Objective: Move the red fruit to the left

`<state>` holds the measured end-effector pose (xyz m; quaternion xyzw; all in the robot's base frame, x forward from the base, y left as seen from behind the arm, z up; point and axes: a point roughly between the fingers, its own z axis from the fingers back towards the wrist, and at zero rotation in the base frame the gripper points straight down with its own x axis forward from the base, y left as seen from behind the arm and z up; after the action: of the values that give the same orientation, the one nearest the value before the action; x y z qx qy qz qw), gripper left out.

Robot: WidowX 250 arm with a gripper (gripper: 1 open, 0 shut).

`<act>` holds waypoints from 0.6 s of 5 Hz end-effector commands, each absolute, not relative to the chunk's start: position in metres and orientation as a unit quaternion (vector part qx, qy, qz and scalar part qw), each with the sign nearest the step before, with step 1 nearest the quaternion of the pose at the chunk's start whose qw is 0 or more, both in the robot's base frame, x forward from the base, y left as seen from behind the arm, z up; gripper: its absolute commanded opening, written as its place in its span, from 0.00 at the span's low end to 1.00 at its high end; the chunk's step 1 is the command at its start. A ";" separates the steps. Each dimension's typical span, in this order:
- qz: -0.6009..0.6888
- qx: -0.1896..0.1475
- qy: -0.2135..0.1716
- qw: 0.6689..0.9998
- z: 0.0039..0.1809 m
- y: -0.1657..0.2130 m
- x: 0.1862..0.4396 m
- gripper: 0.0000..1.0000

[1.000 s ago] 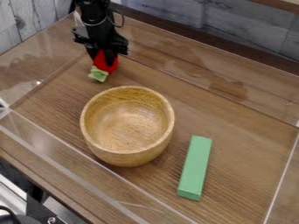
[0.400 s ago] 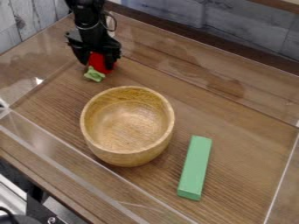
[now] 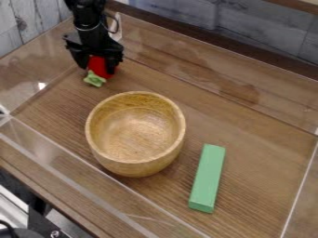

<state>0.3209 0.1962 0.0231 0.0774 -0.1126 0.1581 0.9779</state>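
Near the far left part of the wooden table (image 3: pixel 248 102), you are keeping the black gripper (image 3: pixel 96 63) low over the red fruit (image 3: pixel 99 65), the arm reaching in from the top edge of the view. Claw state: the fingers are standing apart, one on either side of the fruit (whether either is touching it, you cannot tell from this angle). The fruit is lying on the table between them, its pale green leafy cap (image 3: pixel 93 80) pointing toward the near side and showing below the fingers; its red body is partly hidden by the gripper.

Surroundings: the wooden bowl (image 3: pixel 136 134) is sitting upright on the nearer side of the fruit and somewhat to the right in the view, apart from it. Its inside is showing bare wood. The long flat green block (image 3: pixel 207 178) is lying to the right of the bowl, nearer the bottom edge of the view and slightly slanted (not touching the bowl). Your gripper is staying clear of both the bowl and the block, with bare tabletop showing between.
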 end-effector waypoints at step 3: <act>0.181 0.089 -0.121 0.972 0.056 0.206 0.315 1.00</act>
<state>0.3067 0.1975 0.0259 0.0714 -0.0794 0.1772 0.9784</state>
